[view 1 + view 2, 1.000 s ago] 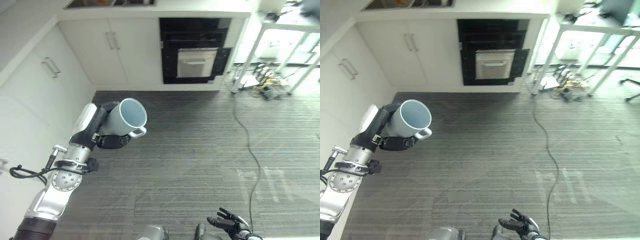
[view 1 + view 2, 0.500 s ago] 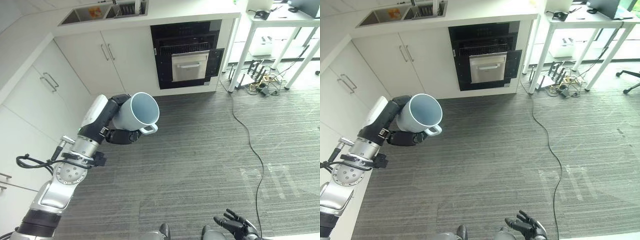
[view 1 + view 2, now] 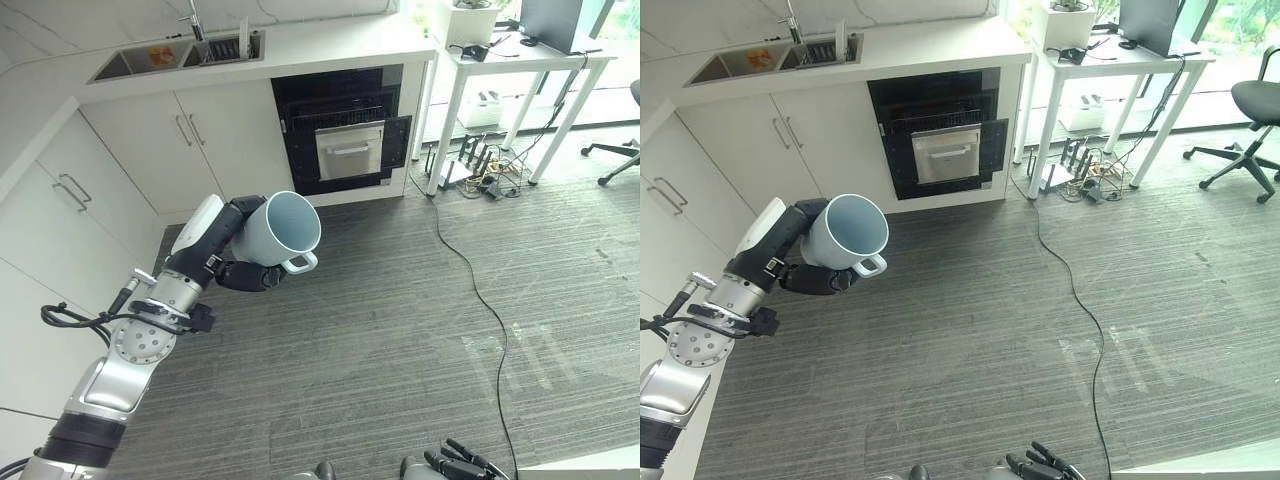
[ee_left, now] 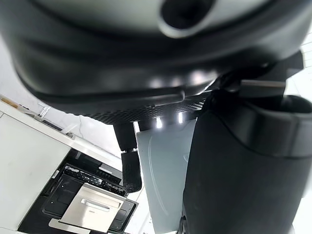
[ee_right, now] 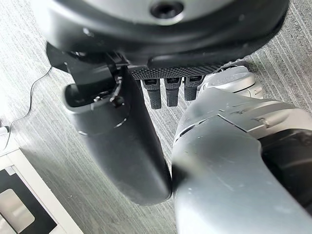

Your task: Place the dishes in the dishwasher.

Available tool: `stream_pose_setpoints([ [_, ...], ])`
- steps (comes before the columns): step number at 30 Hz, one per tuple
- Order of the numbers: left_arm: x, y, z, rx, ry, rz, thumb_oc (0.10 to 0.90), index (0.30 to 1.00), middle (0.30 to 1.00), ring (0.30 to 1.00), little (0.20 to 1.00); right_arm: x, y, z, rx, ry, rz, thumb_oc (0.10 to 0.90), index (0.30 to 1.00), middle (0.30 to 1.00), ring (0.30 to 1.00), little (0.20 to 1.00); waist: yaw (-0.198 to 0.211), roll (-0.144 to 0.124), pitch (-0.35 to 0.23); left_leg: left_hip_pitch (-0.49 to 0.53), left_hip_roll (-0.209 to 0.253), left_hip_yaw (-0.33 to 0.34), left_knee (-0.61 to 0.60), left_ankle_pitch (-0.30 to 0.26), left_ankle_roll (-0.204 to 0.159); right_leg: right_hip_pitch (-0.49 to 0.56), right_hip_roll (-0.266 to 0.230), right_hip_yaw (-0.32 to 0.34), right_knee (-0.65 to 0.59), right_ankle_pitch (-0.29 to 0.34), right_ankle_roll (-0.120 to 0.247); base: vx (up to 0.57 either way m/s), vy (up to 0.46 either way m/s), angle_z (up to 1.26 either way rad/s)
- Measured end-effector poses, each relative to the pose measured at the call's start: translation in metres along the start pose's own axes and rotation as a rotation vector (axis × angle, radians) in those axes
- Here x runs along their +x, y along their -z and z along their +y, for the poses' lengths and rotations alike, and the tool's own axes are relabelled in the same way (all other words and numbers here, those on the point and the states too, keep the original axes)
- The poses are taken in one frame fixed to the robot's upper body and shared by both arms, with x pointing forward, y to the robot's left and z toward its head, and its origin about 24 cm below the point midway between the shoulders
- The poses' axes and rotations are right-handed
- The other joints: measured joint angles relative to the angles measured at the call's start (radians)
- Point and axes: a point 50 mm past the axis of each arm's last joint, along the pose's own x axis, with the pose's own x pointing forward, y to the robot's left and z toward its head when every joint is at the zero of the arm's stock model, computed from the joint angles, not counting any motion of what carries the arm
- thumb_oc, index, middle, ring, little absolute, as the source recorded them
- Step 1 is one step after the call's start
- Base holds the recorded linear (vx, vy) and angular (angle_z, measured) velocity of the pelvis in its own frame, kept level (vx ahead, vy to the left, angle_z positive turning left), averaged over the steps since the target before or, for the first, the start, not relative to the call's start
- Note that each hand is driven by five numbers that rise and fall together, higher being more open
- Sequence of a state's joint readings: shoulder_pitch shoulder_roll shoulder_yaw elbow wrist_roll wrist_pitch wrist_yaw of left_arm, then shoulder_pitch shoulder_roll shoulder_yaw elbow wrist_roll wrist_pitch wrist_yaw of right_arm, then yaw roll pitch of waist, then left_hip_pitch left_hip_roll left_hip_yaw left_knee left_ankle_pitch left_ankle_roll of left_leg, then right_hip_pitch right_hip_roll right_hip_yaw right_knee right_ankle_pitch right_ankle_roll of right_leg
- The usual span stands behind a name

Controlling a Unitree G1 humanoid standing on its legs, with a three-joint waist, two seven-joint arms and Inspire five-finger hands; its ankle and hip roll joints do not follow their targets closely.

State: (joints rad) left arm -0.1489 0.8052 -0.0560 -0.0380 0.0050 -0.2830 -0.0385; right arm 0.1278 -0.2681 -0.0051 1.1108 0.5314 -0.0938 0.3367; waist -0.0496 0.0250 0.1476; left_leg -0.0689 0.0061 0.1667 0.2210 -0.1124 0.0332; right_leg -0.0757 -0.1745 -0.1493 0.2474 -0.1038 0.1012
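Your mug [image 3: 280, 230] is a pale blue-white one, held up in the air over the grey striped floor [image 3: 400, 330], tipped so its open mouth faces up toward the head camera and its small handle points down and to the right. The left hand [image 3: 235, 265] has it: dark fingers curl around the body from below and behind, so you have a closed grip on the mug's wall. In the left wrist view you can see the mug's light side [image 4: 163, 180] pressed between the thumb and the fingers.

Beyond the mug, against the far wall, stands the open dishwasher [image 3: 345, 140], its dark front set among white cabinets [image 3: 210, 140], with a sink [image 3: 170, 55] in the counter above them. A white desk [image 3: 500, 60] stands to the right of it.

Your right hand [image 3: 1040, 465] shows low at the bottom edge of the head views, fingers loosely spread and holding nothing.
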Motion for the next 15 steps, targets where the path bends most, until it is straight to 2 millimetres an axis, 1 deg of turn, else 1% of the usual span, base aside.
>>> stream_pose_setpoints([
  [2, 0.000, 0.000, 0.000, 0.000, 0.000, 0.002, 0.400, 0.300, 0.300, 0.300, 0.300, 0.001, 0.002, 0.004, 0.005, -0.011, 0.003, 0.800, 0.900, 0.900, 0.900, 0.900, 0.001, -0.001, 0.000, 0.001, 0.007, -0.001, 0.002, -0.001, -0.001, 0.008, 0.003, -0.003, -0.012, 0.005, -0.003, 0.16, -0.035, -0.15],
  [3, -0.002, 0.002, -0.003, -0.008, 0.007, 0.022, 0.400, 0.300, 0.300, 0.300, 0.300, 0.004, -0.005, 0.006, -0.072, -0.024, 0.008, 0.800, 0.900, 0.900, 0.900, 0.900, 0.019, -0.014, -0.003, 0.008, -0.006, 0.028, 0.001, -0.011, -0.043, -0.055, -0.002, -0.007, 0.034, -0.018, -0.005, 0.20, -0.026, -1.04],
  [4, -0.012, 0.010, -0.007, -0.019, 0.019, 0.072, 0.400, 0.300, 0.300, 0.300, 0.300, 0.006, -0.010, 0.005, -0.132, -0.033, 0.023, 0.800, 0.900, 0.900, 0.900, 0.900, 0.056, -0.022, -0.007, 0.020, -0.021, -0.013, 0.018, -0.014, -0.053, -0.080, 0.006, 0.063, 0.054, -0.024, -0.015, 0.20, -0.033, -1.48],
  [5, -0.017, 0.016, -0.014, -0.030, 0.044, 0.116, 0.400, 0.300, 0.300, 0.300, 0.300, 0.006, -0.014, 0.003, -0.162, -0.031, 0.013, 0.800, 0.900, 0.900, 0.900, 0.900, 0.074, -0.018, -0.009, 0.033, -0.033, -0.103, 0.018, -0.014, -0.049, -0.085, 0.014, 0.095, 0.059, -0.022, -0.015, 0.23, -0.043, -1.48],
  [6, -0.023, 0.019, -0.020, -0.038, 0.068, 0.143, 0.400, 0.300, 0.300, 0.300, 0.300, 0.005, -0.022, 0.000, -0.195, -0.029, -0.006, 0.800, 0.900, 0.900, 0.900, 0.900, 0.076, 0.003, -0.020, 0.047, -0.025, -0.119, -0.005, -0.052, -0.034, -0.099, 0.019, 0.083, 0.084, -0.022, -0.011, 0.20, -0.039, -1.03],
  [7, -0.029, 0.023, -0.022, -0.045, 0.073, 0.166, 0.400, 0.300, 0.300, 0.300, 0.300, 0.004, -0.019, -0.002, -0.216, -0.026, 0.008, 0.800, 0.900, 0.900, 0.900, 0.900, 0.082, -0.016, -0.016, 0.067, -0.025, -0.082, -0.012, -0.052, -0.036, -0.133, 0.004, 0.087, 0.166, -0.049, -0.007, 0.13, -0.019, -0.62],
  [8, -0.031, 0.024, -0.024, -0.048, 0.077, 0.174, 0.400, 0.300, 0.300, 0.300, 0.300, 0.004, -0.019, -0.002, -0.217, -0.023, 0.002, 0.800, 0.900, 0.900, 0.900, 0.900, 0.082, -0.017, -0.016, 0.073, -0.024, -0.074, -0.017, -0.051, -0.039, -0.133, 0.004, 0.084, 0.176, -0.061, -0.006, 0.12, 0.019, -0.27],
  [10, -0.028, 0.022, -0.022, -0.047, 0.070, 0.161, 0.400, 0.300, 0.300, 0.300, 0.300, 0.004, -0.026, -0.001, -0.244, -0.017, -0.026, 0.800, 0.900, 0.900, 0.900, 0.900, 0.082, -0.013, -0.014, 0.058, -0.015, -0.085, -0.016, -0.049, -0.047, -0.145, 0.003, 0.064, 0.193, -0.081, -0.011, 0.11, 0.065, 0.22],
  [11, -0.025, 0.020, -0.020, -0.048, 0.059, 0.148, 0.400, 0.300, 0.300, 0.300, 0.300, 0.004, -0.028, -0.001, -0.262, -0.010, -0.040, 0.800, 0.900, 0.900, 0.900, 0.900, 0.083, -0.009, -0.011, 0.049, -0.010, -0.098, -0.009, -0.048, -0.054, -0.154, 0.005, 0.048, 0.198, -0.087, -0.026, 0.15, 0.109, 0.27],
  [12, -0.026, 0.020, -0.020, -0.057, 0.055, 0.149, 0.400, 0.300, 0.300, 0.300, 0.300, 0.006, -0.034, 0.001, -0.293, -0.003, -0.060, 0.800, 0.900, 0.900, 0.900, 0.900, 0.091, -0.003, -0.007, 0.044, -0.005, -0.098, -0.006, -0.047, -0.060, -0.156, 0.011, 0.046, 0.202, -0.088, -0.034, 0.19, 0.147, 0.30],
  [13, -0.025, 0.020, -0.021, -0.070, 0.048, 0.145, 0.400, 0.300, 0.300, 0.300, 0.300, 0.007, -0.040, 0.002, -0.325, 0.006, -0.082, 0.800, 0.900, 0.900, 0.900, 0.900, 0.093, 0.007, -0.001, 0.019, 0.002, -0.094, 0.036, -0.049, -0.066, -0.152, 0.011, 0.042, 0.198, -0.098, -0.039, 0.20, 0.146, 0.34],
  [14, -0.023, 0.018, -0.025, -0.095, 0.034, 0.136, 0.400, 0.300, 0.300, 0.300, 0.300, 0.007, -0.043, 0.001, -0.370, 0.022, -0.091, 0.800, 0.900, 0.900, 0.900, 0.900, 0.086, 0.021, 0.017, -0.023, 0.014, -0.090, 0.127, -0.052, -0.077, -0.127, 0.012, 0.025, 0.176, -0.093, -0.059, 0.26, 0.169, 0.50],
  [15, -0.020, 0.016, -0.030, -0.128, 0.020, 0.123, 0.400, 0.300, 0.300, 0.300, 0.300, 0.009, -0.051, 0.002, -0.398, 0.032, -0.104, 0.800, 0.900, 0.900, 0.900, 0.900, 0.087, 0.018, 0.047, -0.093, 0.033, -0.077, 0.251, -0.059, -0.108, -0.093, 0.012, 0.013, 0.142, -0.089, -0.075, 0.32, 0.180, 0.45],
])
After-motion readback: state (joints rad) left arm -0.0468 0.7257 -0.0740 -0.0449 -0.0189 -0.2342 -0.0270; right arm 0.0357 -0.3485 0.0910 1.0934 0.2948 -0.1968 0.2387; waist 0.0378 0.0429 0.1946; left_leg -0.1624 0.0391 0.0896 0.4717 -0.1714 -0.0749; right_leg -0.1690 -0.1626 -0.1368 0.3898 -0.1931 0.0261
